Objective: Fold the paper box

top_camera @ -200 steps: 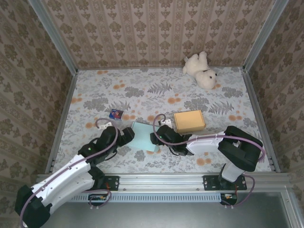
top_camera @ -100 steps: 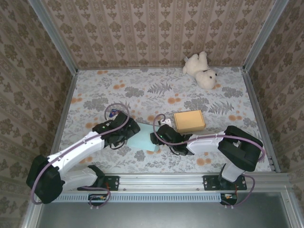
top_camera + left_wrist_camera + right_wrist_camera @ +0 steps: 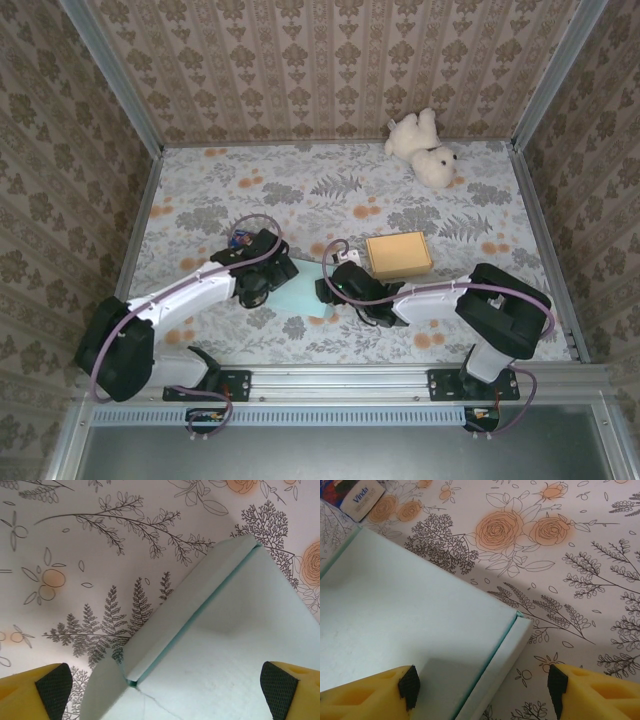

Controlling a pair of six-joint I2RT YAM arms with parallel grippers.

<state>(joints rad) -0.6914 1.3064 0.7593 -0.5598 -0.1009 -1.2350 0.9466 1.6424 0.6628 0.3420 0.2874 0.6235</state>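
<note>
1. Flowered tablecloth (image 3: pixel 400 190), with a pale mint-green paper box (image 3: pixel 300 287) near its front.
2. Overhead: a white plush bear (image 3: pixel 425 148) far back. Right wrist camera: a small "Vinda" packet (image 3: pixel 362 500).
3. Left gripper (image 3: pixel 162 685) and right gripper (image 3: pixel 482 685) are both spread over box edges.
4. The left arm has turned and come down a little over the box since a second ago.

This looks like a robot test cell in a lab dressed up as a home: damask wallpaper panels (image 3: pixel 330 70) set between bare aluminium posts (image 3: pixel 112 80), a floral cloth (image 3: pixel 330 190) over the table, and the left arm (image 3: pixel 190 290) and right arm (image 3: pixel 440 298) bolted to a metal rail (image 3: pixel 340 378).
</note>
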